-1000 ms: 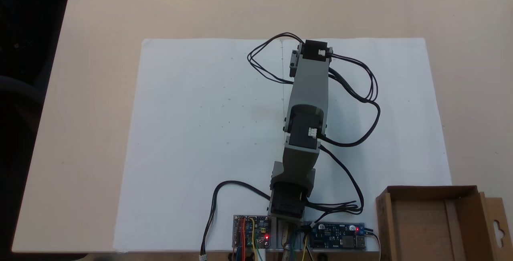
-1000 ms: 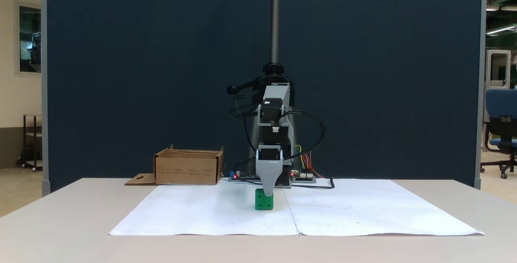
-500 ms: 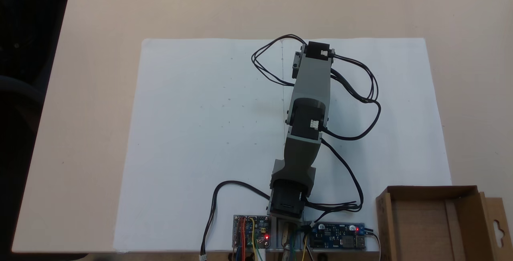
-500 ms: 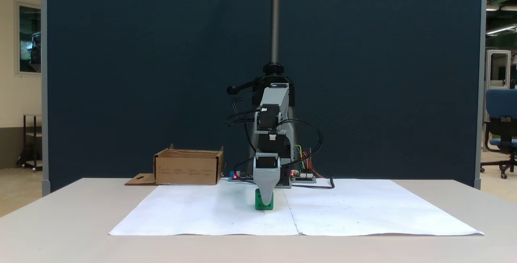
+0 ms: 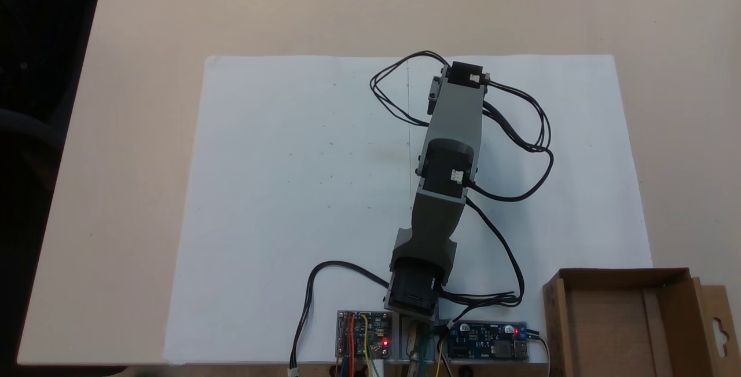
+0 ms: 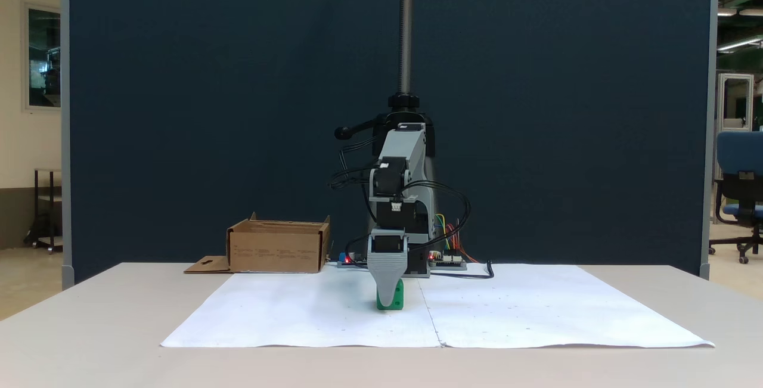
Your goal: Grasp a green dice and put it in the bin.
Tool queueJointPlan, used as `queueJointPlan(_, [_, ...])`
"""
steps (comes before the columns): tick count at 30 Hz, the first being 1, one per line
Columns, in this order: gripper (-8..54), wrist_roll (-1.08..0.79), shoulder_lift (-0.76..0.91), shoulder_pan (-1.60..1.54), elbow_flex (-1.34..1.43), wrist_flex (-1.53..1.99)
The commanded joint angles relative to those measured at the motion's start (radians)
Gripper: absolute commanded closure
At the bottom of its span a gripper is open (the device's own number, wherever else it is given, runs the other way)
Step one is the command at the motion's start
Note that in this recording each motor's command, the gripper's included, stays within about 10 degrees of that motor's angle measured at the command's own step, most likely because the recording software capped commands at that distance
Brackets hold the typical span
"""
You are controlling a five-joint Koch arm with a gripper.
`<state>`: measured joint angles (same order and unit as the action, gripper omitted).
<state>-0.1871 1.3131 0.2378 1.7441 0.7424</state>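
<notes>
The green dice (image 6: 399, 294) sits on the white paper near the table's middle, and a fixed view from the front shows only its right and lower edges. My gripper (image 6: 386, 301) points straight down right in front of it, with the grey front finger (image 6: 387, 272) covering most of the cube. The two jaws stand one behind the other, so no gap can be read. From above, the arm (image 5: 451, 151) reaches out over that spot. The bin (image 5: 554, 319) is a brown cardboard box at the lower right of that view; the front view places the bin (image 6: 277, 251) at the back left.
White paper (image 5: 289, 191) covers the middle of the beige table (image 5: 145, 18). Circuit boards (image 5: 486, 342) with wires sit beside the arm's base. Black cables (image 5: 532, 134) loop off the arm's right side. A dark partition (image 6: 179, 108) stands behind the table.
The gripper has come down lower over the dice and shifted slightly left in the front view. From above, the arm's far end has swung a little to the right.
</notes>
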Motion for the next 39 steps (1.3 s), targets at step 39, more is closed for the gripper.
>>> queueJointPlan(39, [15.4,-0.055,-0.018,0.012,-0.037,-0.021])
